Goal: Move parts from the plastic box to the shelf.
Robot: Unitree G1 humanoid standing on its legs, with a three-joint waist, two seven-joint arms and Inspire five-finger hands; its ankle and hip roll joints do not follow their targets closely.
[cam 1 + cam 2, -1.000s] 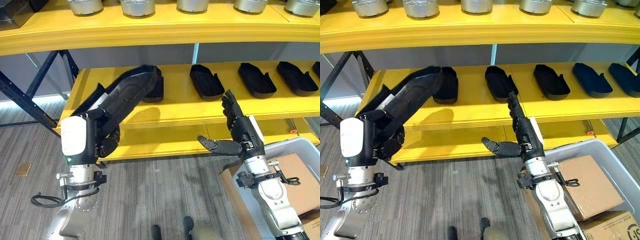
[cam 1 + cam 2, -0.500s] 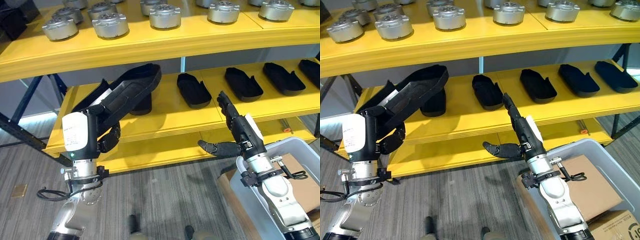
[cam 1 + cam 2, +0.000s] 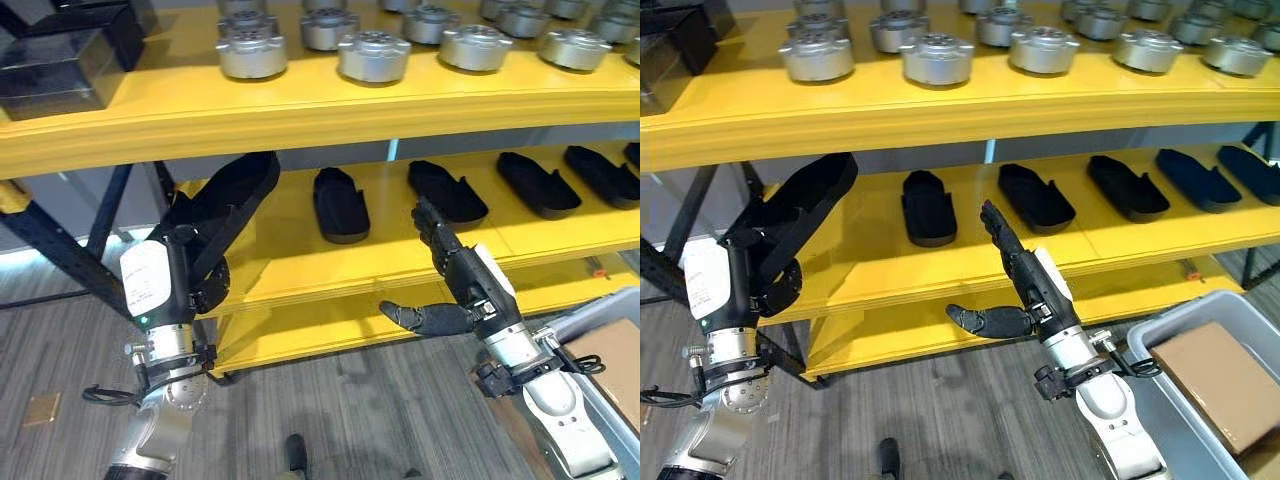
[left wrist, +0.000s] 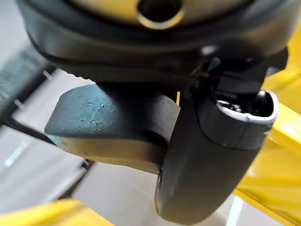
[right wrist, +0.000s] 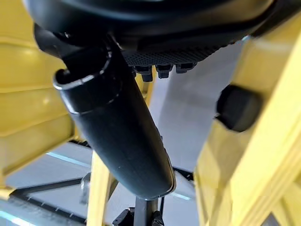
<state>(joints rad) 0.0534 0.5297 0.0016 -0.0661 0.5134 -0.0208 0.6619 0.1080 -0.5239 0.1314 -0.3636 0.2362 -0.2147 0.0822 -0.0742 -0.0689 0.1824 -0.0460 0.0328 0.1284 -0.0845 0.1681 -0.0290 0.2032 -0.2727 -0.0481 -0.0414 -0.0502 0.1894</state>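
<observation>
Change: both arms had moved left along the shelf [image 3: 330,250].
Left hand [image 3: 205,285]: curled round a black part [image 3: 235,195], raised, tilted.
Right hand [image 3: 450,285]: empty, fingers straight, thumb out.
Box [image 3: 1160,345]: lower right.

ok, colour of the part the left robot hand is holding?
Black. The part in the left robot hand shows best in the left eye view.

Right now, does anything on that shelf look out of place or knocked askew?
Nothing stands out. The black parts lie in a row on the middle shelf, the silver discs sit upright above. The left hand holds one black part; the right hand is open, empty.
</observation>
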